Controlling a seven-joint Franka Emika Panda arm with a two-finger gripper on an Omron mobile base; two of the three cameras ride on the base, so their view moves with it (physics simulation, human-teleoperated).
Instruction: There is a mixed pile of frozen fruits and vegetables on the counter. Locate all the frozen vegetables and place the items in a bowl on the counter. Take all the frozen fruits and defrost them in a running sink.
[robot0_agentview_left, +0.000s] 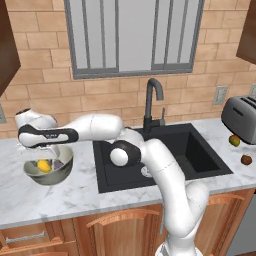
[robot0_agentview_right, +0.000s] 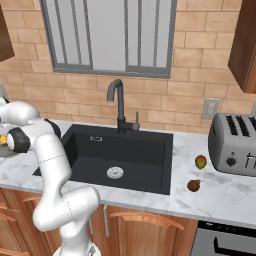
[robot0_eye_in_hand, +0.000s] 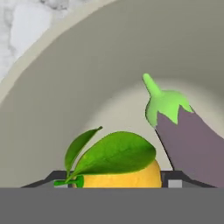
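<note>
The pale grey-green bowl (robot0_agentview_left: 30, 172) stands on the counter (robot0_agentview_left: 75, 195) left of the sink (robot0_agentview_left: 200, 150). My gripper (robot0_agentview_left: 42, 156) reaches down into it, shut on the round yellow-orange vegetable (robot0_agentview_left: 44, 165). In the hand view that leafy piece (robot0_eye_in_hand: 118, 177) sits between my fingertips, low inside the bowl (robot0_eye_in_hand: 109, 52). Beside it lies the purple vegetable with a green top (robot0_eye_in_hand: 188, 140). The two fruits rest far right on the counter: the red-yellow-green oval (robot0_agentview_left: 234, 140) (robot0_agentview_right: 200, 161) and the red-brown ball (robot0_agentview_left: 246, 159) (robot0_agentview_right: 193, 185).
A tall black tap (robot0_agentview_left: 152, 100) stands behind the sink; no water shows. A steel toaster (robot0_agentview_left: 240, 117) (robot0_agentview_right: 235, 142) sits just behind the fruits. My arm stretches across the sink's left side. Dark wall cabinets hang at both upper corners.
</note>
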